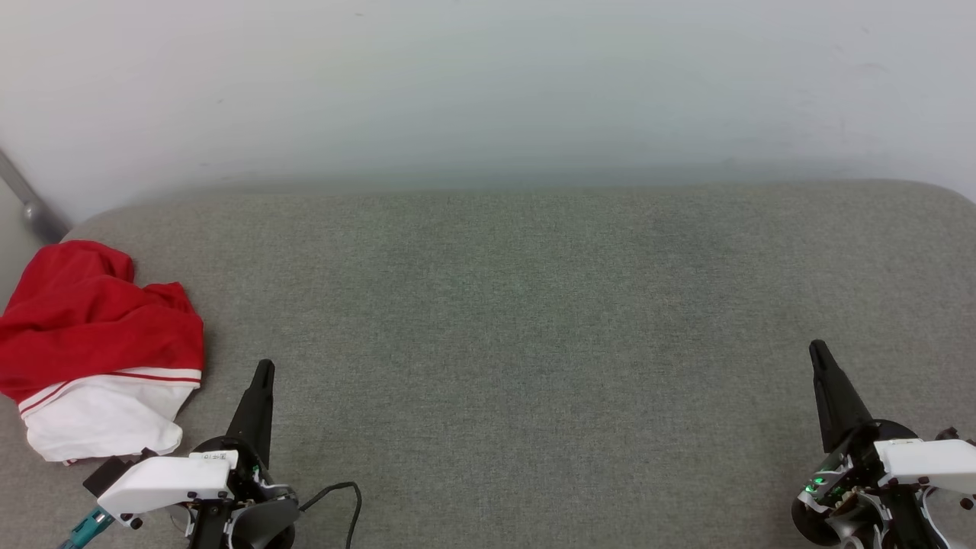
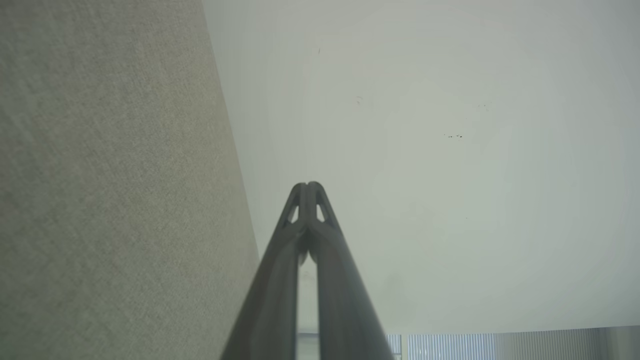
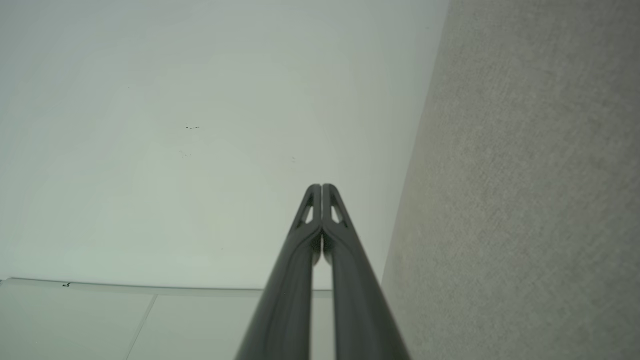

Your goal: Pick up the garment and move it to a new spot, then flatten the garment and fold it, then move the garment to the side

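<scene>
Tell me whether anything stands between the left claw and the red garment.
Nothing visible does. The left claw, shut, sits just to the right of the crumpled garment, which lies at the left edge of the grey surface. In the head view, only a strip of that surface lies between them.

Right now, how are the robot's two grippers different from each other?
The left gripper sits close beside the crumpled red and white shirt; the right gripper is far across the grey cushion from it. A black cable loops by the left gripper's base; a green light glows at the right gripper's base. The left gripper leans slightly rightward, the right gripper leftward. Both are shut and hold nothing.
</scene>
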You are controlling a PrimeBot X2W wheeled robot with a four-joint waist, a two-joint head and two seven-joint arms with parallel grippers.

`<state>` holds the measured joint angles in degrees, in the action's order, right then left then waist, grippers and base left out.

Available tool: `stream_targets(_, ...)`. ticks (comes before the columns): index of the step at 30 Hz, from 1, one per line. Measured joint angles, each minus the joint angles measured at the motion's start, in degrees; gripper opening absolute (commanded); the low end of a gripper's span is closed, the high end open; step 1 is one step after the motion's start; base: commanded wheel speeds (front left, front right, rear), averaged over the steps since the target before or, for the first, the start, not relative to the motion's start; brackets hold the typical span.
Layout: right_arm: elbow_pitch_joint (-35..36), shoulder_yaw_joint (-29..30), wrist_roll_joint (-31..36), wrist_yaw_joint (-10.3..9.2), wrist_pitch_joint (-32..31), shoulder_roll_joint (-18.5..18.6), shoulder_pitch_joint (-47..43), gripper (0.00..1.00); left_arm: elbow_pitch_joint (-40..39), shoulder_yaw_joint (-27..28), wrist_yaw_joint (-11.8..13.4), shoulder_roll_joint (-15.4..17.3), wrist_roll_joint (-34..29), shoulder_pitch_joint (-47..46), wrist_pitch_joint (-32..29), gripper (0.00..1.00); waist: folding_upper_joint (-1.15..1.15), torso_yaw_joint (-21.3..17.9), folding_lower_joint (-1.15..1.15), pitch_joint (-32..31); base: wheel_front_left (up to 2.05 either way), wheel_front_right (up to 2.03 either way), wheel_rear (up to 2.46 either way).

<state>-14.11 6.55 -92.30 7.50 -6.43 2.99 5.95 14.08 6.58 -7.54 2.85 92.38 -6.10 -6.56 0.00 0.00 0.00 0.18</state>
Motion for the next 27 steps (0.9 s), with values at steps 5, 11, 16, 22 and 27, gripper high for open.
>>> stream_targets(5, 0.0, 0.0, 0.0, 0.0, 0.0, 0.0, 0.0, 0.0, 0.0, 0.0, 0.0, 0.0, 0.0, 0.0, 0.0, 0.0, 0.0, 0.0, 0.0, 0.0, 0.0, 0.0, 0.0)
stream_targets(11, 0.0, 0.0, 0.0, 0.0, 0.0, 0.0, 0.0, 0.0, 0.0, 0.0, 0.0, 0.0, 0.0, 0.0, 0.0, 0.0, 0.0, 0.0, 0.0, 0.0, 0.0, 0.0, 0.0)
stream_targets(16, 0.0, 0.0, 0.0, 0.0, 0.0, 0.0, 0.0, 0.0, 0.0, 0.0, 0.0, 0.0, 0.0, 0.0, 0.0, 0.0, 0.0, 0.0, 0.0, 0.0, 0.0, 0.0, 0.0)
stream_targets(22, -1.0, 0.0, 0.0, -0.01, 0.0, 0.0, -0.7, 1.0, 1.0, -0.2, 0.0, -0.1, 0.0, 0.6, 0.0, 1.0, 0.0, 0.0, 0.0, 0.0, 0.0, 0.0, 0.0)
stream_targets(27, -0.9, -0.2, 0.3, -0.01, 0.5, -0.1, -1.8, 1.0, 1.3, -1.4, 0.0, -0.1, 0.0, 1.4, 1.0, 1.0, 0.0, 0.0, 0.0, 0.0, 0.0, 0.0, 0.0)
